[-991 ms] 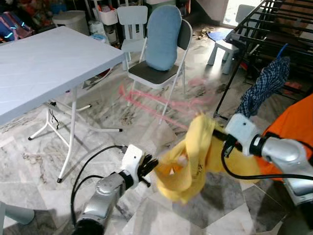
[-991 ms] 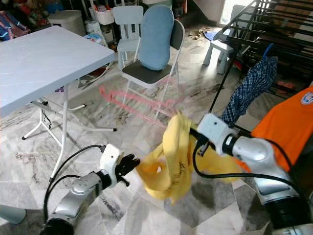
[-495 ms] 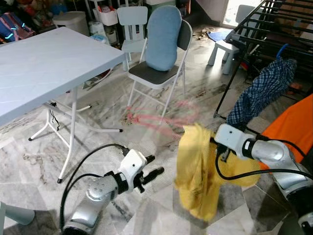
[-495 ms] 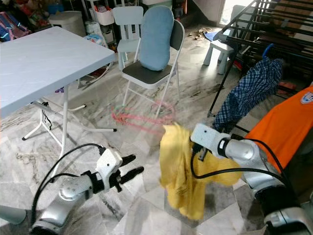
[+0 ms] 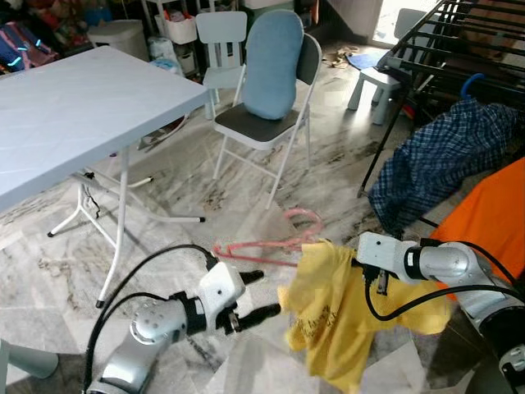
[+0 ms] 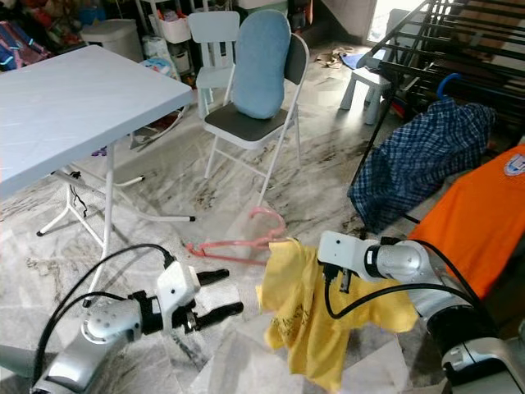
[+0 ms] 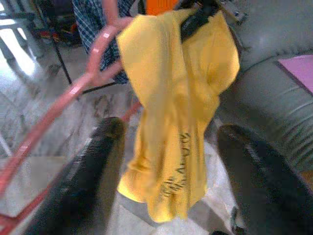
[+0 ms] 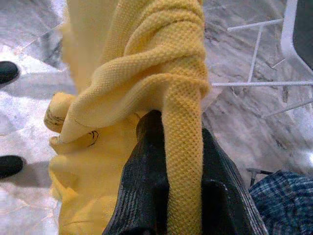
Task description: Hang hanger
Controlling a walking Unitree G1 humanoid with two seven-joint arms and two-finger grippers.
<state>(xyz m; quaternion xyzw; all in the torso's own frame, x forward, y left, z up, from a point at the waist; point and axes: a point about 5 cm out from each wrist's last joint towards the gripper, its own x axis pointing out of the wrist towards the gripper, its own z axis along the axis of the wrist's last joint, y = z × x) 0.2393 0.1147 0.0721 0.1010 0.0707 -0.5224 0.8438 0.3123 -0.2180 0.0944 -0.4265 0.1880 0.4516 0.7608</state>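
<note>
Pink hanger (image 5: 271, 243) hangs tilted, partly inside yellow shirt (image 5: 340, 308).

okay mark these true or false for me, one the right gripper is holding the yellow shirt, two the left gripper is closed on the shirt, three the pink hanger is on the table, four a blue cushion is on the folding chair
1. The right gripper holds the yellow shirt. True.
2. The left gripper is shut on the shirt. False: its fingers are open and hold nothing.
3. The pink hanger lies on the table. False: it sits beside the shirt, above the floor.
4. A blue cushion rests on the folding chair. True.
</note>
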